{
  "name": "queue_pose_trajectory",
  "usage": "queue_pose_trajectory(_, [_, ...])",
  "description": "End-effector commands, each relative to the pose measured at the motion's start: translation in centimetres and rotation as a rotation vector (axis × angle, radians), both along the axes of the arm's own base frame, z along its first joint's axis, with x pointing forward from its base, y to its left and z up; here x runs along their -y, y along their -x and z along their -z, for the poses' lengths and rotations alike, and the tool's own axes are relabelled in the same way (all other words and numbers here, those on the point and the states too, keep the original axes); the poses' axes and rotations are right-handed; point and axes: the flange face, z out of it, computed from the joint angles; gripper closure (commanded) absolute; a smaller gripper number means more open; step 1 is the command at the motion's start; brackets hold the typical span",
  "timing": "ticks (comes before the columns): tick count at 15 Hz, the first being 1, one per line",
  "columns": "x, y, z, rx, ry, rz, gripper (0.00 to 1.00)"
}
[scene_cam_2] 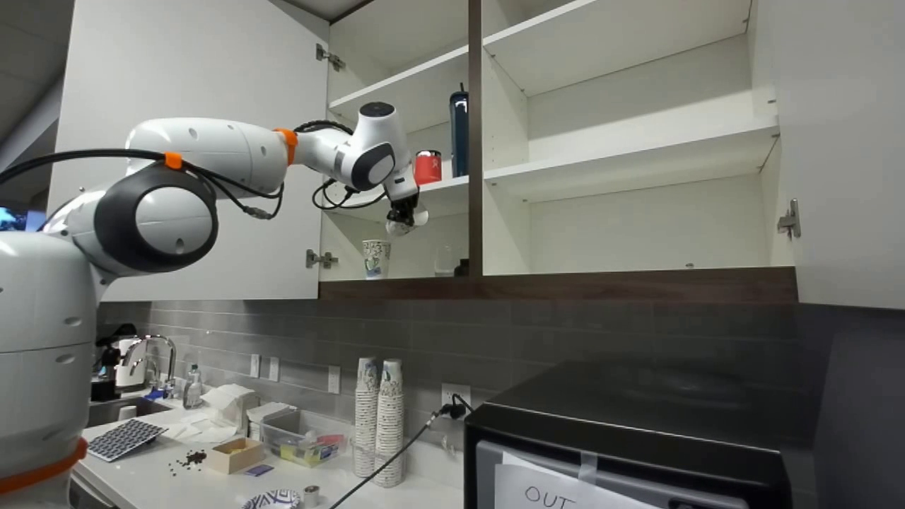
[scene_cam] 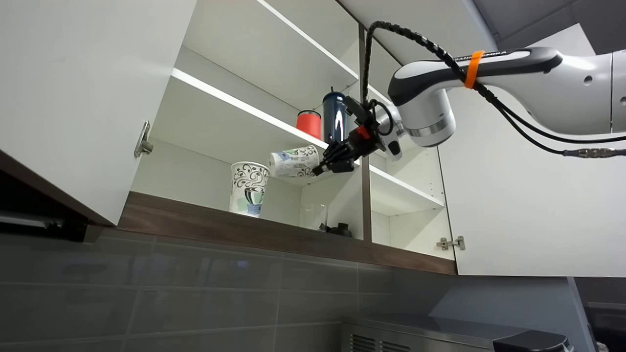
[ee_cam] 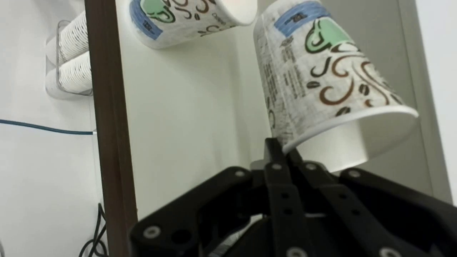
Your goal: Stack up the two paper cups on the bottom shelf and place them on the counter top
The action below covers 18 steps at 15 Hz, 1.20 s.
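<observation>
While gripping tilted paper cup (scene_cam: 293, 162) at rim with pincer (ee_cam: 284, 149), hovers higher than bottom shelf (scene_cam: 288, 238), near upright paper cup (scene_cam: 249, 189).

Lined with gray tiles (scene_cam: 205, 305) below the wall cabinet (scene_cam_2: 475, 162), with open white doors (scene_cam: 528, 210) at its sides and gray ceiling (scene_cam: 528, 13) above.

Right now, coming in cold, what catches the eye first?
First, the patterned paper cup tipped nearly on its side, pinched at its rim by the hand, higher than the matching cup upright on the bottom shelf. Next, the bright red cup beside the tall dark bottle on the shelf above. Then, down on the counter, two tall stacks of cups near the tiled wall.
</observation>
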Motion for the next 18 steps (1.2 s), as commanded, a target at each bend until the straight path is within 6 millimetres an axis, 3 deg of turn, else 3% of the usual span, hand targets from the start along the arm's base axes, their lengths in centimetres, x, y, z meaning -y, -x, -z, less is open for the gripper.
queue_pose_trajectory(1, [0.0, -0.4, 0.6, -0.031, -0.101, -0.004, 0.99])
queue_pose_trajectory(11, [-2.3, -0.4, 1.2, -0.048, -0.099, -0.044, 0.99])
queue_pose_trajectory(18, [-4.0, -0.1, 1.0, -0.026, 0.044, -0.056, 0.99])
